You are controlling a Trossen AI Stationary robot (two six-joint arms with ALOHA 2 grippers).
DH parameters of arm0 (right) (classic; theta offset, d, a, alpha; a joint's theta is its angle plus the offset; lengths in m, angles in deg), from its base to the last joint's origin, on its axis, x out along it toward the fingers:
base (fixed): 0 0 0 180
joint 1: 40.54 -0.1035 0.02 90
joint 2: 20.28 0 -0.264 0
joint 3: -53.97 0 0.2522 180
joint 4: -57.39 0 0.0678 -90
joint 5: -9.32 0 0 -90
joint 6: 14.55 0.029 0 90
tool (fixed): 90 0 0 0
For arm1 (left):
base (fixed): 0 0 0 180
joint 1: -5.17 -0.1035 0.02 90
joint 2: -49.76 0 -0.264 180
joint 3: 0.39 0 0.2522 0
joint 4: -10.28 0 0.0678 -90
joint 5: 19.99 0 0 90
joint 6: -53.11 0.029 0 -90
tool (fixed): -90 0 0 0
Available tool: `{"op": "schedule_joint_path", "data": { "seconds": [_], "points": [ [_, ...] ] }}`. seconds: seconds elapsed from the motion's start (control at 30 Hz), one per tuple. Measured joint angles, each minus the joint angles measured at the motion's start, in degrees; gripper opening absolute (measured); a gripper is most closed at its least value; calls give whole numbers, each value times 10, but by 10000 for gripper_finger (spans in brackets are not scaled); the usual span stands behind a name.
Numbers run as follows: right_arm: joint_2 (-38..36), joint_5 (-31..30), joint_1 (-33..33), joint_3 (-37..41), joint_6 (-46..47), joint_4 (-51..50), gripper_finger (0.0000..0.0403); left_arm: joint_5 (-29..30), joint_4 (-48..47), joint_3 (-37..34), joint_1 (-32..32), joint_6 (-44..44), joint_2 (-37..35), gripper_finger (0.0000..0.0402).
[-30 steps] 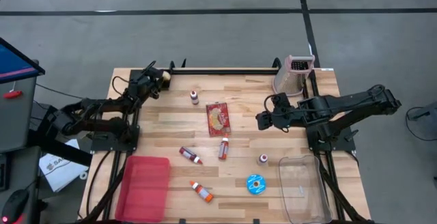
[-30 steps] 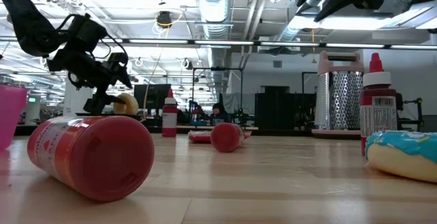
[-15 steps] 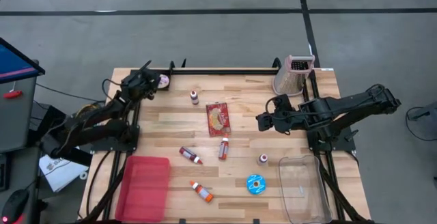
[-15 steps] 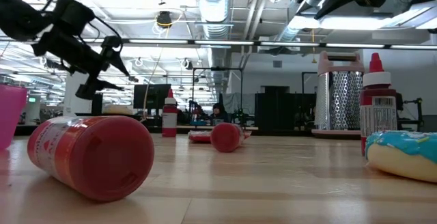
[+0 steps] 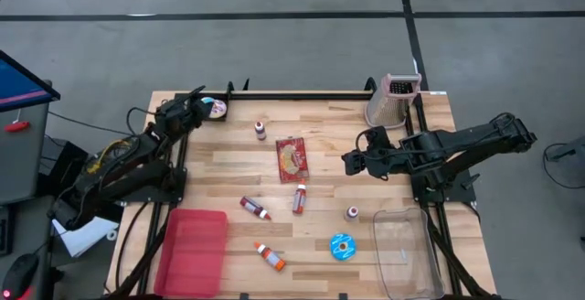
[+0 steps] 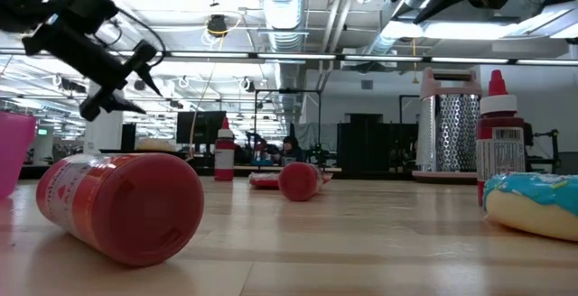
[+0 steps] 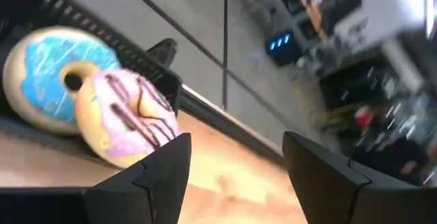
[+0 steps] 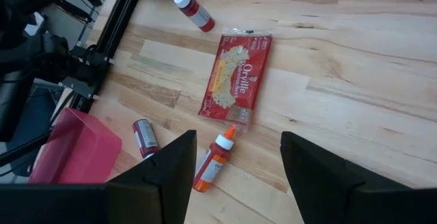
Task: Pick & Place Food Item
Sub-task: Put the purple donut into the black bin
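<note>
A pink-frosted donut (image 7: 126,121) with dark stripes lies at the table's far left corner (image 5: 218,108), leaning against a blue-frosted donut (image 7: 48,70) by the black frame. My left gripper (image 7: 235,149) hovers open just left of them (image 5: 196,110), raised above the table (image 6: 122,84), with nothing between its fingers. My right gripper (image 5: 349,161) hangs open above the table's right half, clear of everything; below it the right wrist view shows a red popcorn bag (image 8: 235,80).
Red sauce bottles (image 5: 255,208) (image 5: 299,198) (image 5: 270,256) lie around the table's middle. Another blue donut (image 5: 342,246) lies near the clear tub (image 5: 402,250) at the near right. A red bin (image 5: 194,250) stands near left and a metal grater (image 5: 393,101) far right.
My left gripper has risen from the donut at the far left corner, drawn back toward the table's left edge and rolled about its own axis. The donut, upright at the gripper's fingers before, now lies in the black tray.
</note>
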Motion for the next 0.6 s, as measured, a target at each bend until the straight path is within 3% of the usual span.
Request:
{"op": "schedule_joint_path", "data": {
  "seconds": [0.27, 0.43, 0.53, 0.6],
  "points": [
    [0, 10, 0, 0, 2, -4, 205, 24, -228, 189, 0, 258, 41, 227],
    [0, 14, 0, 0, 2, -15, 205, 27, -466, 358, 0, 340, 179, 227],
    [0, 15, 0, 0, 0, -16, 205, 43, -629, 429, 2, 364, 273, 227],
    [0, 15, 0, 0, 0, -16, 205, 53, -678, 466, 8, 356, 311, 227]
  ]
}}
